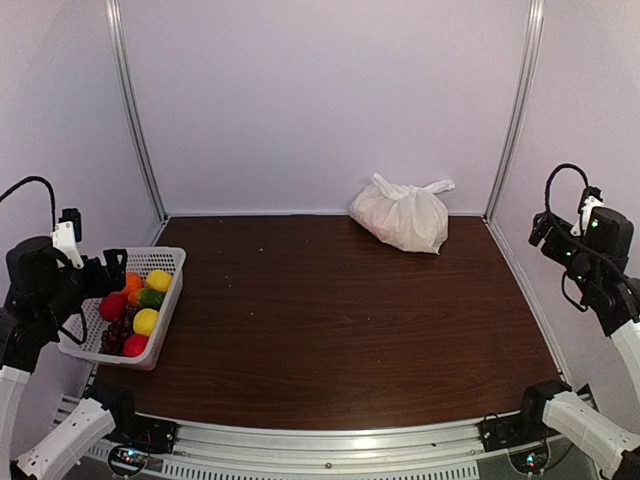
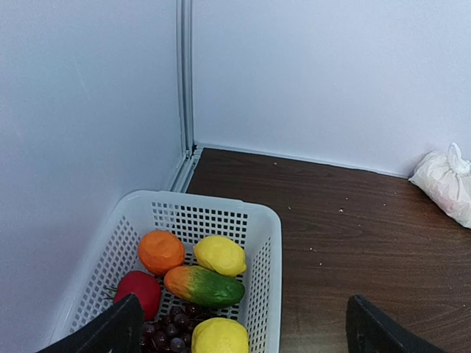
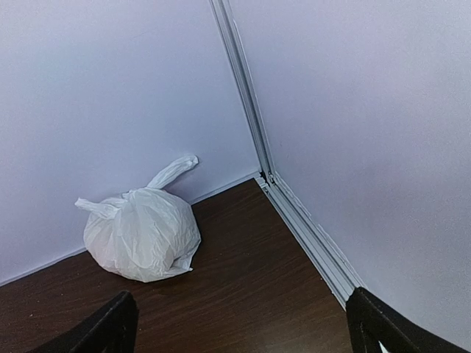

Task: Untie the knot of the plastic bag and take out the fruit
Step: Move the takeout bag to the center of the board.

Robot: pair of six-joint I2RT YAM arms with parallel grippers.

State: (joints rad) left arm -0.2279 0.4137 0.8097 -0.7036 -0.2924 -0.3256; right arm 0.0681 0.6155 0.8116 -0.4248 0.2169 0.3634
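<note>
The left gripper (image 2: 243, 323) hangs with its jaws wide apart and nothing between them. Just below and ahead of it sits a white slatted basket (image 2: 213, 202) holding dark grapes (image 2: 173, 323), a red apple (image 2: 140, 290), a green-orange mango (image 2: 204, 285), two lemons (image 2: 219, 254) and an orange (image 2: 160, 250). The right gripper (image 3: 241, 312) is likewise spread and empty. Well ahead of it and to its left, the plastic bag (image 3: 143, 234) sits closed on the table (image 3: 250, 294) with the knot (image 3: 132, 195) on top — its contents do not show through.
</note>
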